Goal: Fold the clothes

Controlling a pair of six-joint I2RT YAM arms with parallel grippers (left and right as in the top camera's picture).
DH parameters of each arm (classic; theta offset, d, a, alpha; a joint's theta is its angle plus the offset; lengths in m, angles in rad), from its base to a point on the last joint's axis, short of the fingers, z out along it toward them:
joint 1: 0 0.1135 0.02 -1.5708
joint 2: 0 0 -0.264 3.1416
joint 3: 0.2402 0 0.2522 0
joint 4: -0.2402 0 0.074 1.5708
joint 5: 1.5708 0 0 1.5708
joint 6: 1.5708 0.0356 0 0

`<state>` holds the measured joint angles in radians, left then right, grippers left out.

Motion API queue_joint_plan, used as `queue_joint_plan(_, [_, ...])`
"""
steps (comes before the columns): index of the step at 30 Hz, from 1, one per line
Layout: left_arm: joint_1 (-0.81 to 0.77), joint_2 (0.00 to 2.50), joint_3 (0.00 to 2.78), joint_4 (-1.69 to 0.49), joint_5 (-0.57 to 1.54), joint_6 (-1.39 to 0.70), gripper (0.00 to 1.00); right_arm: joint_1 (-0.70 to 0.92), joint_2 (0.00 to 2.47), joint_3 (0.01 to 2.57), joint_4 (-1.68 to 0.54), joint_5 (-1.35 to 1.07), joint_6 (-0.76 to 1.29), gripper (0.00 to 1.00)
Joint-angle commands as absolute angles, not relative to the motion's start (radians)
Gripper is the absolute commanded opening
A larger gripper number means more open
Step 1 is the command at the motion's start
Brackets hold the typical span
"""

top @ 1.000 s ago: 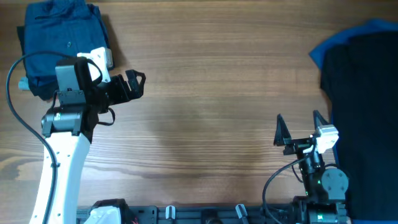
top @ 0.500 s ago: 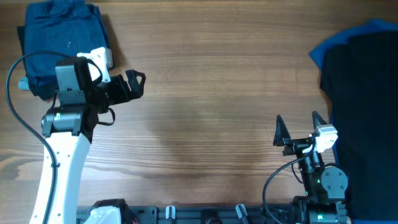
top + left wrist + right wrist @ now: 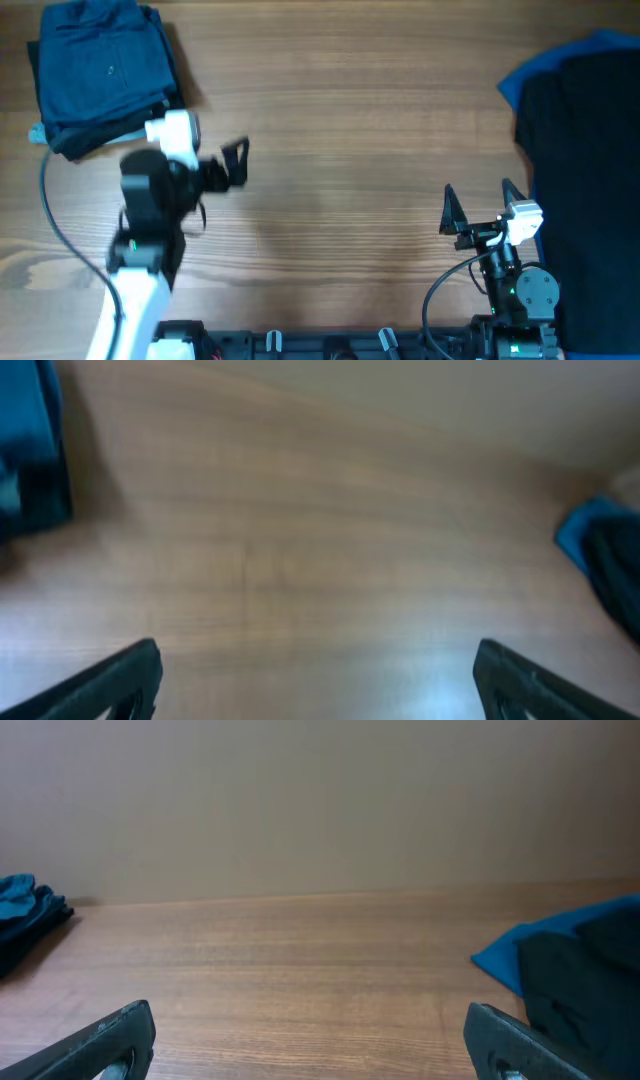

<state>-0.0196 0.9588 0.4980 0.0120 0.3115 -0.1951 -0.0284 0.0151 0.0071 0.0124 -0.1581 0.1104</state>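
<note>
Care is called for in fetching the next piece, since the navy shorts appear already folded and are set at the far left corner of the table. The pile at the right edge is judged to be next. A black garment lies over a bright blue garment, so the black one is best pinched near a free hem. It should be drawn flat onto the bare wood, not lifted in a bunch with the blue beneath it. The right gripper is held just beside that pile with its fingers spread wide. The left gripper is seen near the shorts but apart from them, blurred from above. Its fingers are shown wide apart and empty in the wrist view. Both arms are likely needed, one at each corner. The shorts are seen as a compact, roughly rectangular stack of soft dark navy cloth with stitched seams. A light blue edge is glimpsed at the lower left corner.
</note>
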Motion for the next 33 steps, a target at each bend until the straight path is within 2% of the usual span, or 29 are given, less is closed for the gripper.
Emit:
queue_joint_plan(1, [-0.021,0.744,0.236,0.188,0.297,-0.186,1.0,-0.033,0.005,0.005,0.015,-0.181,0.111,1.0])
queue_joint_plan(5, [-0.022,0.422,0.01,0.276,0.276,-0.186,1.0,-0.033,0.005,0.005,0.014,-0.181,0.112,1.0])
queue_joint_plan(11, [-0.02,0.128,0.006,-0.002,0.236,-0.16,1.0,-0.033,0.005,0.005,0.014,-0.181,0.111,1.0])
queue_joint_plan(13, [-0.02,0.089,0.006,-0.059,0.219,-0.16,1.0,-0.033,0.005,0.005,0.014,-0.181,0.111,1.0])
queue_joint_plan(20, [-0.009,0.002,0.006,-0.045,0.215,-0.161,1.0,-0.033,0.005,0.005,0.015,-0.181,0.112,1.0])
queue_joint_plan(33, [0.007,0.004,0.006,-0.057,0.215,-0.161,1.0,-0.033,0.005,0.005,0.015,-0.181,0.112,1.0])
